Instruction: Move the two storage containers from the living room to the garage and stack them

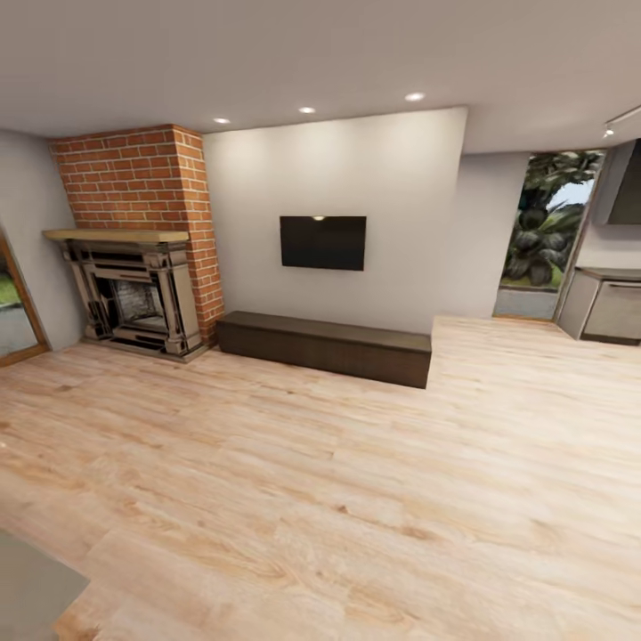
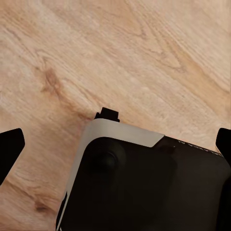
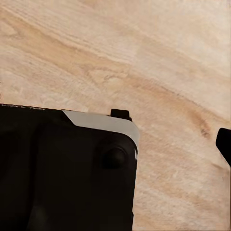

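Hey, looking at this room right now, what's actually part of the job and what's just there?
Part of the job:
living room, the starting room, with a wood-plank floor
left gripper, open and empty

Just there:
fireplace
brick chimney
wall TV
dark low bench
grey cabinet

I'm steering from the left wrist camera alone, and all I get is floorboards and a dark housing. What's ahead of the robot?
Observer: A brick fireplace stands against the far wall, ahead and to the left.
Operator: Anything to its right?
Observer: A dark low bench runs along the wall, under a wall-mounted TV.
Operator: And the right wrist camera?
Observer: It looks down on wood floor beside the robot's dark base.
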Controlling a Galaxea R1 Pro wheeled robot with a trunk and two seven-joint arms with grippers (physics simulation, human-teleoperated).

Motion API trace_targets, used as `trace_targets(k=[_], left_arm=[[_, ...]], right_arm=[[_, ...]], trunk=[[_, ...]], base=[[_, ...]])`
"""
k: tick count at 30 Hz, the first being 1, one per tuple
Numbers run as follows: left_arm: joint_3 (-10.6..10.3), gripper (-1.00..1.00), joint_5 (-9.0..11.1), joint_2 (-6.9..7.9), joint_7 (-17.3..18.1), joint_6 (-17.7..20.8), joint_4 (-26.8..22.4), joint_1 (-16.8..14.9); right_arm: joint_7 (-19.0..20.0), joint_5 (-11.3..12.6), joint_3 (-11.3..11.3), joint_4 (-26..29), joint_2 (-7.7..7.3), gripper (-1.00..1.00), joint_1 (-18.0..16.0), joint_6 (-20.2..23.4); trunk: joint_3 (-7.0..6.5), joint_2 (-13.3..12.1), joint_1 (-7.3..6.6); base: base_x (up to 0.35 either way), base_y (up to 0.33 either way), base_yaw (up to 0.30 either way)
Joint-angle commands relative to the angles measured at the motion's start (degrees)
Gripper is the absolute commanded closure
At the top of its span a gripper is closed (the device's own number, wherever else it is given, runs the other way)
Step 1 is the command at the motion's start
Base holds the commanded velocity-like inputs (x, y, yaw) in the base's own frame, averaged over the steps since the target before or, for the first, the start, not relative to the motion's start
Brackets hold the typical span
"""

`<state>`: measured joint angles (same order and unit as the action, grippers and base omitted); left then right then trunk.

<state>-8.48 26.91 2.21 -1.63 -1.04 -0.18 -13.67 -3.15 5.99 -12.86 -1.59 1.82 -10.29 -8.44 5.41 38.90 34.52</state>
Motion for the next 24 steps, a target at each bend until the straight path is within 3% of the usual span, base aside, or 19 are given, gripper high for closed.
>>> trace_targets(k=[1,11,24], left_arm=[[-0.5,-1.00,0.4,-0.01,-0.1,-0.1,0.0,0.0],[-0.5,-1.00,0.4,-0.01,-0.1,-0.1,0.0,0.0],[-0.5,-1.00,0.4,-0.01,-0.1,-0.1,0.0,0.0]], right_arm=[[-0.1,0.6,-0.5,-0.2,0.03,-1.00,-0.1,-0.3],[-0.1,0.6,-0.5,-0.2,-0.02,-1.00,-0.1,-0.3],[0.4,1.2,-0.2,-0.2,-0.31,-1.00,-0.1,-0.2]], trunk=[[0.10,0.1,0.05],[0.10,0.1,0.05],[0.10,0.1,0.05]], base=[[0.323,0.000,0.268],[0.323,0.000,0.241],[0.323,0.000,0.010]])
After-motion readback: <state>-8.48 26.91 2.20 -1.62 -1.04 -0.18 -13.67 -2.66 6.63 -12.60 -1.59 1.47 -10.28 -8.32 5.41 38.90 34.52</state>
